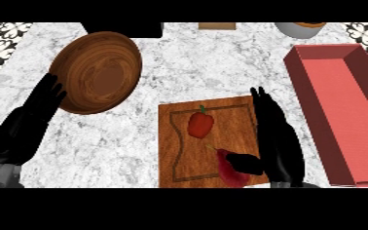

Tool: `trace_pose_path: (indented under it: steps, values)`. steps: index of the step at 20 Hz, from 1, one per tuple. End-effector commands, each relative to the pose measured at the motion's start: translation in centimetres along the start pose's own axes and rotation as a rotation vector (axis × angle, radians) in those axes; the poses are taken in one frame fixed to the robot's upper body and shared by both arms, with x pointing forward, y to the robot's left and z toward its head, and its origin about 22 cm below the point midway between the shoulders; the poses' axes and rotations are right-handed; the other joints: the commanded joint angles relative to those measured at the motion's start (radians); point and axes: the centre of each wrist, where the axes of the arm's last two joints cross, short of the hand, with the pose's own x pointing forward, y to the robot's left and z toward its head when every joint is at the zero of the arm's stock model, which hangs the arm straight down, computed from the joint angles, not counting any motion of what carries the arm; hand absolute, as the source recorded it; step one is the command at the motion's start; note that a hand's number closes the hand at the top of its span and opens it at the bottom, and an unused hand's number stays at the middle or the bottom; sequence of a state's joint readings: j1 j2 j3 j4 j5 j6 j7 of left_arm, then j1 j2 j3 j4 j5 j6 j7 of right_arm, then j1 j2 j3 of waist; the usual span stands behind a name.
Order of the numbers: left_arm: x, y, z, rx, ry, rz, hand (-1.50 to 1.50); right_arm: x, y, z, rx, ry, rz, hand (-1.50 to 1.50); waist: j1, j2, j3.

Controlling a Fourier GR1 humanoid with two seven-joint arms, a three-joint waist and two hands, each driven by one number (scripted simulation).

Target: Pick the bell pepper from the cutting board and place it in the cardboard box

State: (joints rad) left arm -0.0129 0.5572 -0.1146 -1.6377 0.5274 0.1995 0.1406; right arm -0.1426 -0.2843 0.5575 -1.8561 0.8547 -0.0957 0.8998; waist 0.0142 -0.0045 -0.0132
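On the right of the counter (215, 63), the red box (338, 107) is sitting with no pepper showing inside, near end cut off. Cutting board (173, 141) is carrying the bell pepper (200, 125), untouched; pick and placing both left. Right hand (279, 141) is hovering open beside it, thumb covering a dark red lump (229, 173), hard to identify. Left hand (28, 126) is resting open at left edge.

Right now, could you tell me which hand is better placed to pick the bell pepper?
The right hand: it lies open at the right edge of the cutting board beside the bell pepper, with the box on that side. The left hand rests far left.
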Motion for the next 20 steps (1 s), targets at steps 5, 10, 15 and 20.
trace_pose_path:
  steps: [5,10,15,20]
  values:
    - [0.1,0.4,-0.5,-0.009,-0.003,-0.004,0.00,10.1,-1.2,-0.2,0.186,0.208,0.123,-1.50,0.007,0.004,0.008]
    - [0.4,-0.5,-0.9,-0.018,-0.016,0.020,0.00,11.3,-0.3,-1.0,0.239,0.285,0.131,-1.50,0.003,0.003,0.011]
    - [0.2,-0.2,-0.9,-0.005,0.002,0.019,0.00,11.7,-1.4,-1.9,0.269,0.294,0.142,-1.50,-0.009,0.001,0.011]
    - [-0.8,-1.5,-0.2,-0.017,0.009,0.018,0.00,11.0,-0.2,-2.8,0.296,0.315,0.158,-1.50,-0.013,0.002,0.012]
